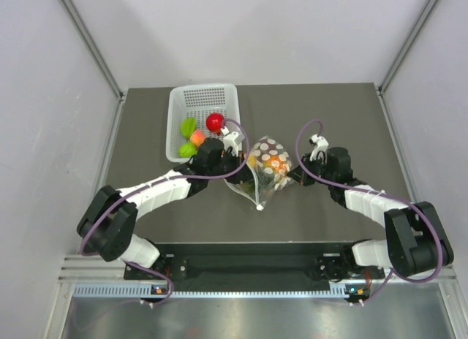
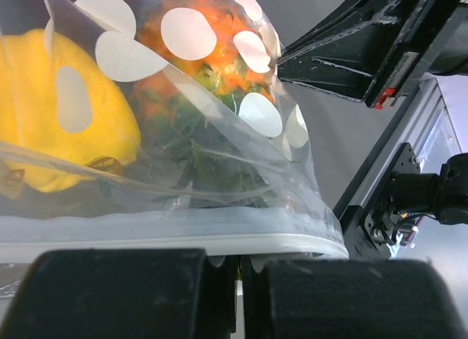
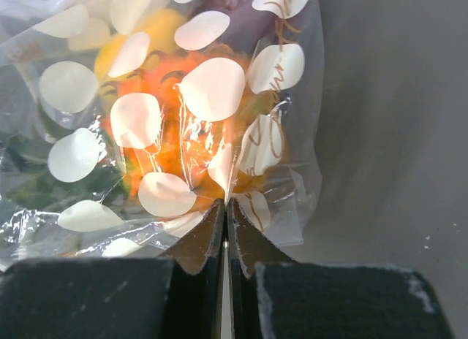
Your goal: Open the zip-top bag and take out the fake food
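Note:
The clear zip-top bag with cream-white dots sits mid-table between both grippers. My left gripper is shut inside the bag's open mouth at its left side. The right gripper is shut on a pinched fold of the bag's plastic at its right side. Inside the bag the fake food shows: a yellow pepper and an orange fruit with green leaves. In the left wrist view, the right gripper's black fingers touch the bag's far side.
A white perforated basket stands at the back left, just behind my left gripper. It holds a red apple, a green piece and a peach piece. Grey walls close the table on three sides.

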